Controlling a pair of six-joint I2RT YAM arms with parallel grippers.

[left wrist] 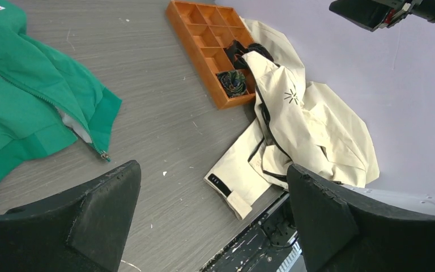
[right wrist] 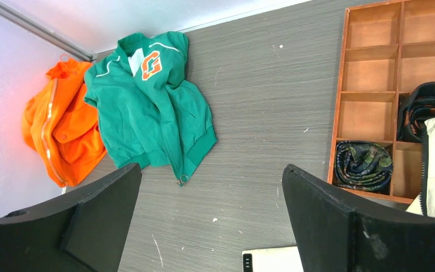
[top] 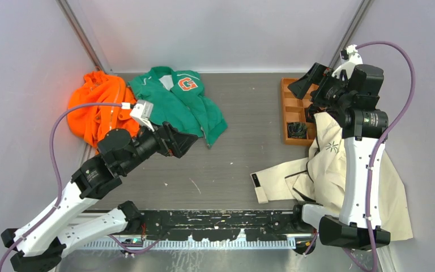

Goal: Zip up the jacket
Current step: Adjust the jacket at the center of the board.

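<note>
- Jacket [top: 184, 105] flat on far-left part of table [top: 238, 164], collar toward back wall, hem toward near edge.
- Long axis of zipper running collar to hem, slanting toward table centre; zipper pull [top: 208, 144] at hem corner, lining showing there, so likely unzipped for most of its length.
- Left jaws spread wide, holding nothing, hovering just beside hem; pull just to their right and slightly ahead.
- Right jaws also wide open and empty, held high over wooden tray [top: 291, 110], well apart from jacket.
- Left arm [top: 119, 150] clearly nearer; probably the one to reach hem or pull first.
- Orange garment [top: 96, 107] touching jacket's left side, bunched against wall.
- Cream coat [top: 328, 170] draped around right arm [top: 357, 158] base and over tray edge; may snag right arm reaching across.
- Bare table between pull and coat, nothing blocking.
</note>
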